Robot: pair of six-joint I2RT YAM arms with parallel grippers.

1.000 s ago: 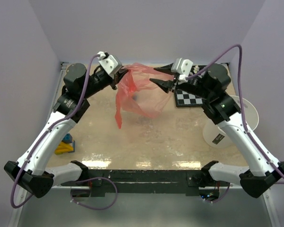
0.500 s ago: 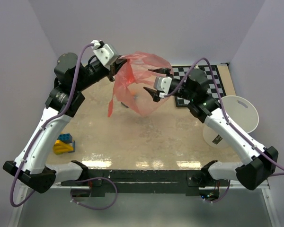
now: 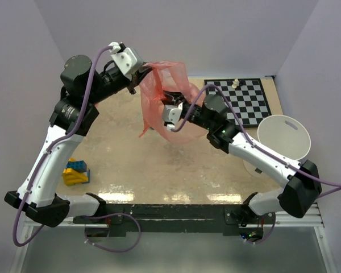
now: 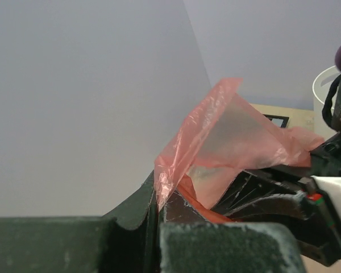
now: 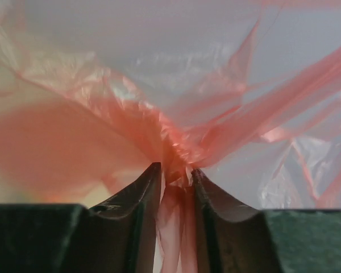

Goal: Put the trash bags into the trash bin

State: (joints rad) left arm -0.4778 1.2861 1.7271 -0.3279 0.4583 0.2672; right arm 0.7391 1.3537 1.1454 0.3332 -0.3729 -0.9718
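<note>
With the trash bag [image 3: 161, 91] aloft, clamped at its edge in the left tool [image 4: 158, 200] and with the right tool [image 5: 173, 170] closing around bunched film, carry both together to the trash bin [image 3: 284, 117] standing well apart.

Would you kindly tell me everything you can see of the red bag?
The bag is thin, crinkly, translucent red-pink film, creased and partly spread open. It hangs in the air over the far middle of the table, not in the bin. The left gripper pinches an upper edge; the right gripper is closing around a bunched fold lower down. A loose strip dangles on the left arm's side.
</note>
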